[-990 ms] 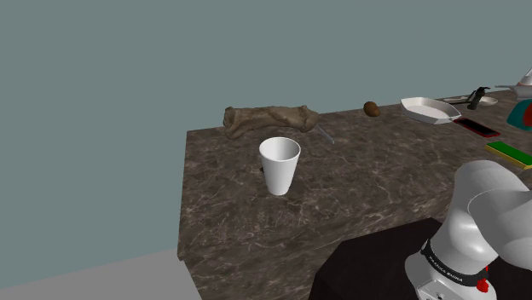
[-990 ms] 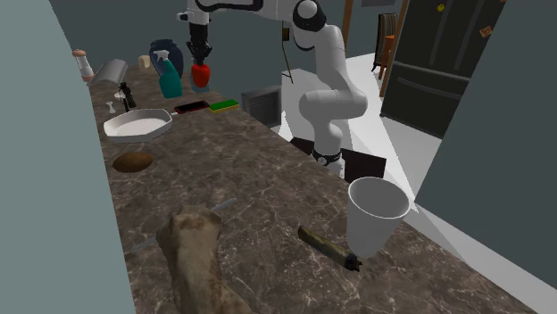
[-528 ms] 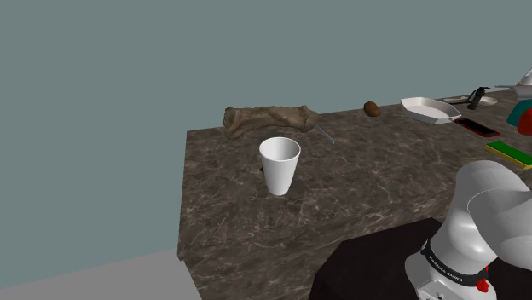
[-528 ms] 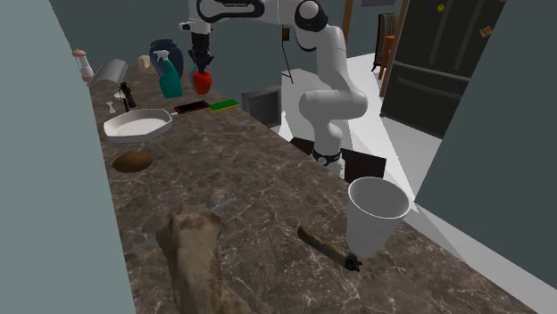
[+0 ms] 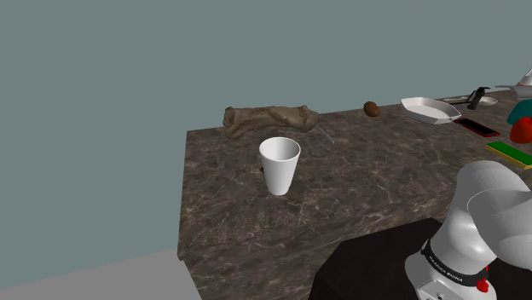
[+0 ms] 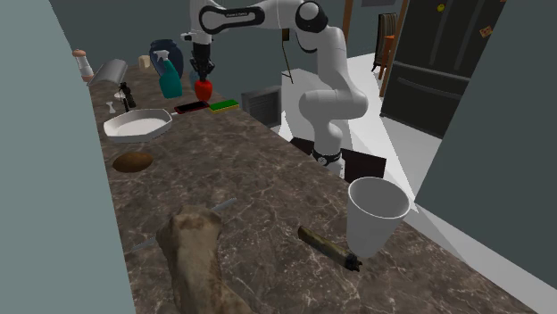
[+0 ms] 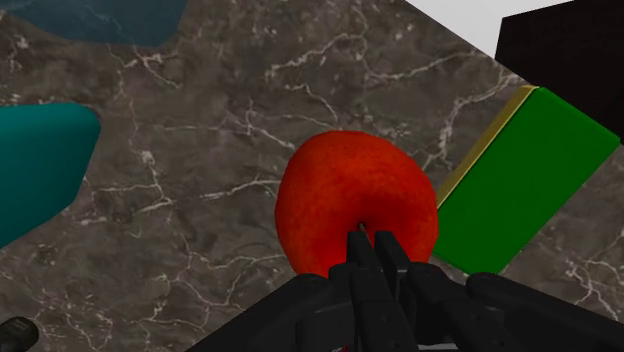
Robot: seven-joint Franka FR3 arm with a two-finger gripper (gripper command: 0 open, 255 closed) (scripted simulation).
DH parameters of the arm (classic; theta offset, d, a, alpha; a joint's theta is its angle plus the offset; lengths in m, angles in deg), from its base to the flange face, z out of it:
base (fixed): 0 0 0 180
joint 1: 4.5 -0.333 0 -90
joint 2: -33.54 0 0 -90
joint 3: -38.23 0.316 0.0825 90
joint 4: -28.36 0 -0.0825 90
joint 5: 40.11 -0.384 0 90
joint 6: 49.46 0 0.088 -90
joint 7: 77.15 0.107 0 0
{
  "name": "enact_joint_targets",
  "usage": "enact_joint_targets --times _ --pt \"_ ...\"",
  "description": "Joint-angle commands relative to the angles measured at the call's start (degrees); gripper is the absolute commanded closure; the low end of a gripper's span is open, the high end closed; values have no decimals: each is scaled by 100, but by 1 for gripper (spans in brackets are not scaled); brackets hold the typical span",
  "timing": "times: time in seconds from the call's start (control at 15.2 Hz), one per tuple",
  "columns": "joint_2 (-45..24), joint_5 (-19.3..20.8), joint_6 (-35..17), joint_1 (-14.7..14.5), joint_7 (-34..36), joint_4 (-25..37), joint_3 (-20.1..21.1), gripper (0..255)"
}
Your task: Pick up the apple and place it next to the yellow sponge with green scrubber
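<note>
Black claw (image 6: 203, 78) is hanging straight down from the white arm (image 6: 268, 16) and clamping its two fingers on the crown of the red apple (image 6: 203, 90); in the wrist view the fingertips (image 7: 360, 255) are sitting almost together over the top of the fruit. Whether the apple is touching the dark marbled counter (image 6: 268, 178) or hovering just above it, I cannot tell. In the second exterior view the sponge (image 6: 223, 105), yellow with a green top face, is lying flat at about four o'clock from the apple, near it. A flat dark red item (image 6: 190, 107) is lying at seven o'clock from the apple, and a teal spray bottle (image 6: 170, 78) is standing at ten o'clock. A white dish (image 6: 137, 123) is sitting well apart at eight o'clock. In the shoulder view the apple is showing at the right edge, with the sponge at its seven o'clock, and a white cup (image 5: 280, 164) is standing upright far off at nine o'clock.
</note>
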Motion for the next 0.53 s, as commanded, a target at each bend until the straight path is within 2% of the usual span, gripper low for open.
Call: enact_joint_targets --times 0.0,0.4,0.46 --pt "13 18 -57 21 11 -61 -8 255" --pt "13 18 -57 20 11 -61 -8 255" --pt "13 18 -57 20 11 -61 -8 0"
